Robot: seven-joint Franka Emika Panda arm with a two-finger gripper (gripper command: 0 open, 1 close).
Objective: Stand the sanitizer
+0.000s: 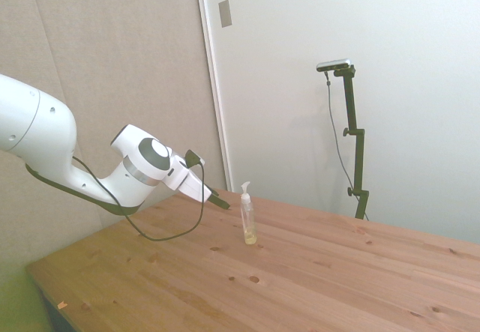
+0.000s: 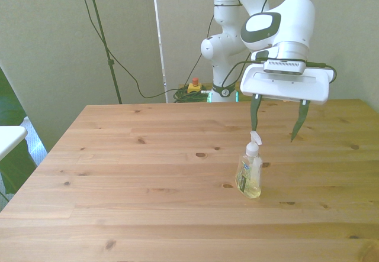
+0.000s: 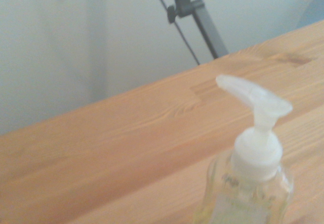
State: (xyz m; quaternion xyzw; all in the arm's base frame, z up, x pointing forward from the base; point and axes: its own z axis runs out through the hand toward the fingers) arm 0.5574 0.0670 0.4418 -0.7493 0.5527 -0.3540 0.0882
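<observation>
1 sanitizer (image 2: 249, 173) stands upright on the wooden table (image 2: 148, 173); the gripper (image 2: 276, 126) hangs behind it, fingers spread, holding nothing.

The white arm (image 2: 278, 25) reaches low and forward, its hand (image 2: 277, 122) angled downward with fingers spread wide.

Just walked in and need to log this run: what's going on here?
The sanitizer stands upright on the wooden table, pump top up, with nothing touching it. The white arm's gripper hangs open just behind and above the bottle, fingers apart and holding nothing. By how things lie, the bottle is already standing.
</observation>
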